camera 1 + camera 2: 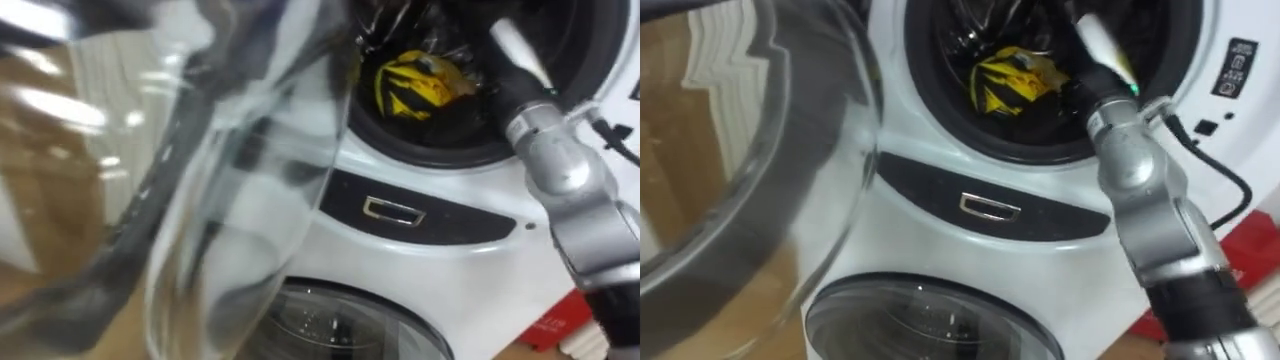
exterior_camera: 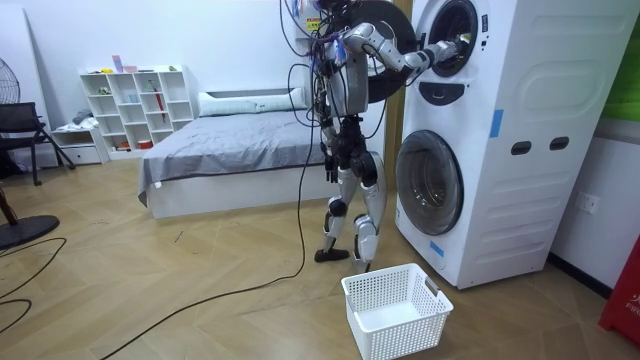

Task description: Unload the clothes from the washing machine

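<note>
Your washing machine [image 2: 540, 200] has a smooth, glossy white shell, either plastic or enamelled metal; it's hard to tell which. Its open door [image 1: 230, 200] is clear, shiny glass in a dark rim. The yellow garment [image 1: 415, 85] in the drum is crumpled cloth. The basket [image 2: 410, 335] is white latticed plastic, and the floor [image 2: 200, 260] is satin-finished wood.

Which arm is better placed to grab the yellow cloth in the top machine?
The right. Its hand is inside the top machine's drum, close beside the yellow cloth, while the glass door stands across the left side, likely in that arm's way.
</note>
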Motion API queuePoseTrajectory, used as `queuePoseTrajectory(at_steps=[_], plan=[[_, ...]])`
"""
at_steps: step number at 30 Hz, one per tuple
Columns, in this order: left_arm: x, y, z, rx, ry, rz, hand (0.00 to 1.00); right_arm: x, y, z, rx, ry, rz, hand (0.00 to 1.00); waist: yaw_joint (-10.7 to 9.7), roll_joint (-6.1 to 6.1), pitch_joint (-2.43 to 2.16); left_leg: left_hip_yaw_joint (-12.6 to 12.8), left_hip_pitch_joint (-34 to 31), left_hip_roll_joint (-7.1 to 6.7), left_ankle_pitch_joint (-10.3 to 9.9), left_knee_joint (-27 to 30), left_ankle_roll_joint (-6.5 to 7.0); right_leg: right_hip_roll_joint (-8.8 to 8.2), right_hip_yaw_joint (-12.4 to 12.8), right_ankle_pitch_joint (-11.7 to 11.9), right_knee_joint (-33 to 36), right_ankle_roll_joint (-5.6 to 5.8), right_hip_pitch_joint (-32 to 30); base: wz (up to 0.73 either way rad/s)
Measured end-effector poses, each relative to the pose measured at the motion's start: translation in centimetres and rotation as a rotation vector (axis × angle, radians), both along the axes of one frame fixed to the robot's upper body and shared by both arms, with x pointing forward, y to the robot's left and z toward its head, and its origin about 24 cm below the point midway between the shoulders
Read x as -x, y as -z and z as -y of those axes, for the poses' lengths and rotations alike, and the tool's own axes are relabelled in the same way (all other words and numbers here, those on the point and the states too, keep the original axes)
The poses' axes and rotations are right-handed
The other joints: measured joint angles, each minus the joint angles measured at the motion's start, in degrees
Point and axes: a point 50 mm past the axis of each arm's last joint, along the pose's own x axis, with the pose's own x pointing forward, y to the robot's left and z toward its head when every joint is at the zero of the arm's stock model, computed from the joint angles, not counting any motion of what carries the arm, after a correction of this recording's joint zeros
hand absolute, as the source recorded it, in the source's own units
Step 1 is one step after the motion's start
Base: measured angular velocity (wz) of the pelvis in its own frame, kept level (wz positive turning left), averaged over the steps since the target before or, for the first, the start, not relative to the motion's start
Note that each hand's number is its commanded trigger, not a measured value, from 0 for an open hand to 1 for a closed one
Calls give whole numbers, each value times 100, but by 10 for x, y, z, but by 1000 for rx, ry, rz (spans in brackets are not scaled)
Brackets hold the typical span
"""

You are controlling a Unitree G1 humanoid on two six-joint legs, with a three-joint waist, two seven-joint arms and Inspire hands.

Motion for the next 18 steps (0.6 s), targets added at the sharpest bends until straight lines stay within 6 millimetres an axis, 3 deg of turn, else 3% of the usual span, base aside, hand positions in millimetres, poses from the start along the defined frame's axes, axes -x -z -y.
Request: queuePoseTrajectory(at_steps=[5, 10, 12, 13, 14, 15, 18], plan=[[-8, -4, -7, -14, 6, 20, 0, -1, 1, 5, 13, -21, -75, 0, -34, -9, -5, -115, 31, 17, -1, -6, -3, 2, -128, -1, -93, 1, 129, 13], [-14, -6, -10, -23, 6, 22, 0, 0, 2, 10, 39, -64, -174, 0, -46, -82, -55, -154, 16, 16, -4, -6, -9, 6, -142, -28, -94, 6, 133, 3], [-17, -7, -11, -24, 8, 28, 0, 1, 1, 11, 45, -81, -195, 0, -46, -91, -53, -150, 17, 16, -4, -6, -9, 5, -139, -27, -94, 6, 134, 0], [-18, -7, -11, -24, 8, 32, 0, 1, 2, 10, 47, -92, -207, 21, -48, -92, -52, -148, 28, 16, -4, -6, -9, 6, -141, -27, -94, 5, 141, 0], [-19, -7, -12, -24, 8, 34, 0, 1, 2, 11, 48, -95, -213, 55, -49, -91, -51, -148, 41, 17, -4, -9, -9, 6, -143, -27, -94, 5, 151, 0], [-20, -8, -12, -23, 7, 38, 0, 1, 2, 11, 50, -103, -226, 100, -49, -86, -45, -150, 87, 19, -4, -24, -9, 6, -149, -27, -97, 5, 189, 0], [-20, -8, -14, -23, 5, 36, 0, 2, 1, 11, 70, -118, -242, 100, -49, -96, -36, -143, 108, 19, -10, -30, -7, 9, -138, -35, -107, 12, 213, 0]])
